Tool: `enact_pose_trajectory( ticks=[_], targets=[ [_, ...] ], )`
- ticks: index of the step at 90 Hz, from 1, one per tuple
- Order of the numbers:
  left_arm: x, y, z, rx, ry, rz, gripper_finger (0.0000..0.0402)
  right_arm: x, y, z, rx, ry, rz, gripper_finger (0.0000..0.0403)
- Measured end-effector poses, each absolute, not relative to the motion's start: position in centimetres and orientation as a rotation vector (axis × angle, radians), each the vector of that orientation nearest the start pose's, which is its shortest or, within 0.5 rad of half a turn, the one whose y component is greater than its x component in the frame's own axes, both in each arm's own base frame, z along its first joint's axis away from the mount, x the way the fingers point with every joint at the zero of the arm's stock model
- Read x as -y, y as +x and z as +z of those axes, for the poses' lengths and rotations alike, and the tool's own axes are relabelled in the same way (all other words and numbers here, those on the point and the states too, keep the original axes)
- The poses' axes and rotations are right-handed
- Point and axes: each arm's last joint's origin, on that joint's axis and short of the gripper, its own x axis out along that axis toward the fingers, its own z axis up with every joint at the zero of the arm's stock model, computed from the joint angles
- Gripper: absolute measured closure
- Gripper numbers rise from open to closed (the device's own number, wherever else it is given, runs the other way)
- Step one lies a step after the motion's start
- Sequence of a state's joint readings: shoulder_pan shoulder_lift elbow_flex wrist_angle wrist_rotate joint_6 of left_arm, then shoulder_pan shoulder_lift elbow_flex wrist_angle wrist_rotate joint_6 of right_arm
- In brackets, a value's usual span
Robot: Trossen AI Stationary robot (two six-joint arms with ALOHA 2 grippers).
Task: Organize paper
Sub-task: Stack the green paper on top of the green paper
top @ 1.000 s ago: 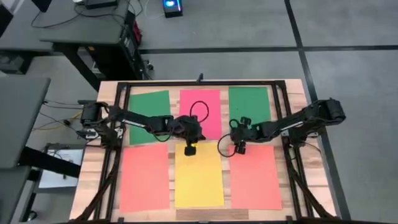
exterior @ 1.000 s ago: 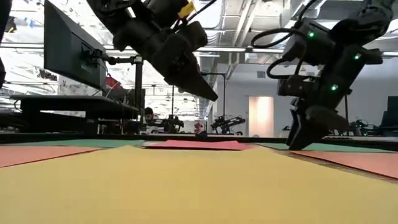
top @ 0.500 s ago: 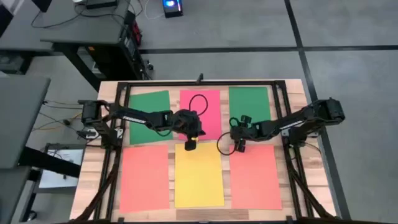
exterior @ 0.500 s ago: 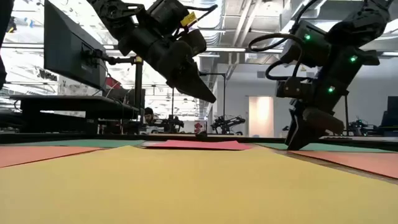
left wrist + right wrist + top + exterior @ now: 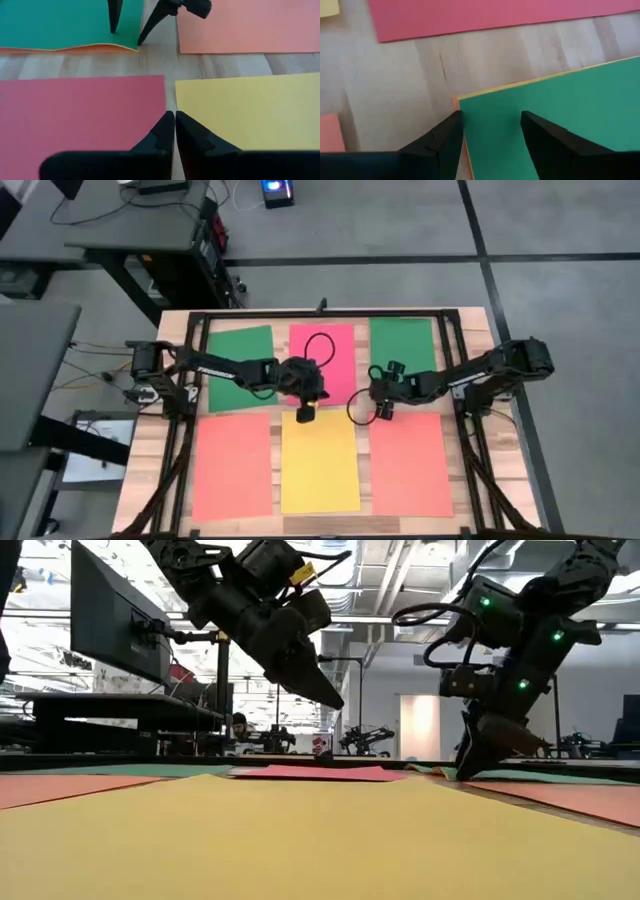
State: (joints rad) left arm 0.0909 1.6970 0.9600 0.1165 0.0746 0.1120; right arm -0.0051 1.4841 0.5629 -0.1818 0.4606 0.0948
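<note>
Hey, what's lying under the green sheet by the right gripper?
An orange sheet peeks out along the edges of the green sheet, under the open right gripper. How far it extends beneath is hidden.

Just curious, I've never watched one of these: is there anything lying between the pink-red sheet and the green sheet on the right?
Nothing: the right wrist view shows only bare wooden table between the pink-red sheet and the green sheet.

Dark arms, looped black cables
</note>
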Motion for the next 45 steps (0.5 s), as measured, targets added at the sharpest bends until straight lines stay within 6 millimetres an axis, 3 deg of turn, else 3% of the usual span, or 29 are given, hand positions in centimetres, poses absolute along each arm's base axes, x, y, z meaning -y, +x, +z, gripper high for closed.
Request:
enact_pose_trajectory(
  ticks=[45],
  targets=[
    [-3.0, 35.2, 18.9, -0.617, 0.055, -0.017, 0.0402, 1.5, 24.3, 13.9, -1.123, -0.204, -0.478, 0.0216]
  ],
)
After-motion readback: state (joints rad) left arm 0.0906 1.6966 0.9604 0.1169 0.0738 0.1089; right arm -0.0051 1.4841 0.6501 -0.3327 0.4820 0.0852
